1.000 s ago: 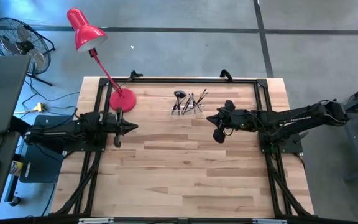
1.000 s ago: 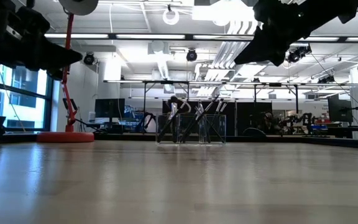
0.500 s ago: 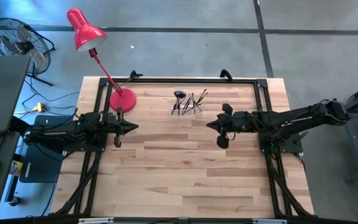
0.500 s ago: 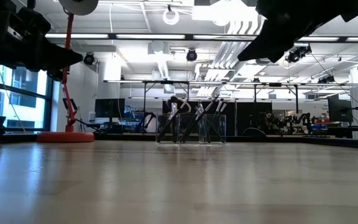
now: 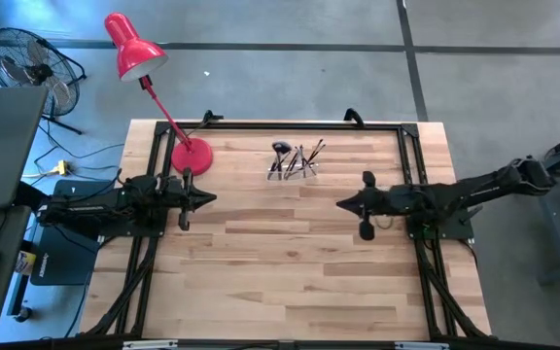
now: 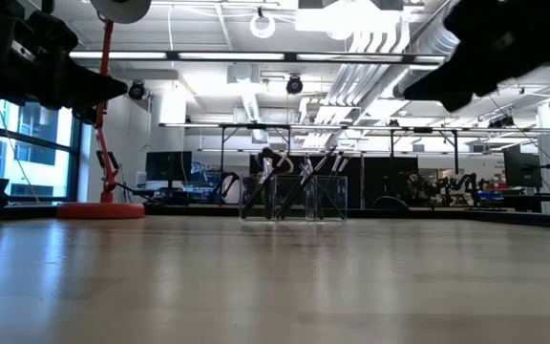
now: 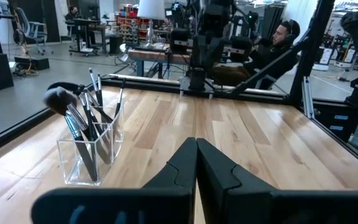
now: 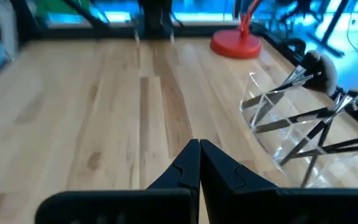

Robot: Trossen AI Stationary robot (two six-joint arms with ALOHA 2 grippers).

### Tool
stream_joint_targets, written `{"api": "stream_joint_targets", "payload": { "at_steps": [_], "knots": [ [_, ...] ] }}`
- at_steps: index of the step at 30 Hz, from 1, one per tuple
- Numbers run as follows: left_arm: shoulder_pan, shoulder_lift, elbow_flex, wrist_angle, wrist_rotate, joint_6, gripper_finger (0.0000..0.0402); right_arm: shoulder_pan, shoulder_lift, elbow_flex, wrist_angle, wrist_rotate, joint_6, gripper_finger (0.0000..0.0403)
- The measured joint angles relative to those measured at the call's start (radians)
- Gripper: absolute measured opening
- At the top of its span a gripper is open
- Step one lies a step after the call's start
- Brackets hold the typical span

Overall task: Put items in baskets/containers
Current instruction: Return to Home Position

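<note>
Several thin makeup brushes (image 5: 295, 157) with dark handles and silvery ferrules stand leaning inside a small clear plastic holder (image 7: 91, 147) near the table's far edge, also seen in the right wrist view (image 8: 294, 134) and low view (image 6: 292, 196). My left gripper (image 5: 209, 197) is shut and level at the table's left side, holding nothing. My right gripper (image 5: 341, 204) is shut above the table's right side, to the right of and nearer than the holder, holding nothing.
A red desk lamp stands with its round base (image 5: 192, 156) at the far left of the table, its head (image 5: 132, 46) reaching beyond the far edge. Black frame rails (image 5: 416, 170) run along the table's sides. Bare wood (image 5: 280, 262) fills the middle and near part.
My right gripper has drawn back toward the table's right edge and slightly toward the near edge, turning a little and staying shut. The brushes and the holder have not moved.
</note>
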Motion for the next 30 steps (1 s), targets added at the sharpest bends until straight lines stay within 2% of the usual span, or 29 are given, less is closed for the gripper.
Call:
{"api": "stream_joint_targets", "payload": {
  "at_steps": [5,11,15,23,26,30],
  "knots": [
    [0.000,0.000,0.000,0.001,0.000,0.000,0.0001,-0.009,-0.188,-0.178,0.154,-0.019,0.037,0.0000],
    [0.000,0.000,0.000,0.001,0.000,0.000,0.0001,-0.028,-0.393,-0.301,0.134,0.008,0.098,0.0000],
    [0.000,0.000,0.000,0.001,0.000,0.000,0.0001,-0.053,-0.515,-0.322,0.086,-0.006,0.080,0.0000],
    [0.000,0.000,0.000,0.001,0.000,0.000,0.0001,-0.082,-0.742,-0.313,-0.124,-0.084,0.055,0.0000],
    [0.000,0.000,0.000,0.001,0.000,0.000,0.0001,-0.082,-0.810,-0.311,-0.129,-0.108,0.016,0.0000],
    [0.000,0.000,0.000,0.001,-0.001,0.000,0.0001,-0.082,-0.803,-0.310,-0.138,-0.138,-0.024,0.0000]
  ]
}}
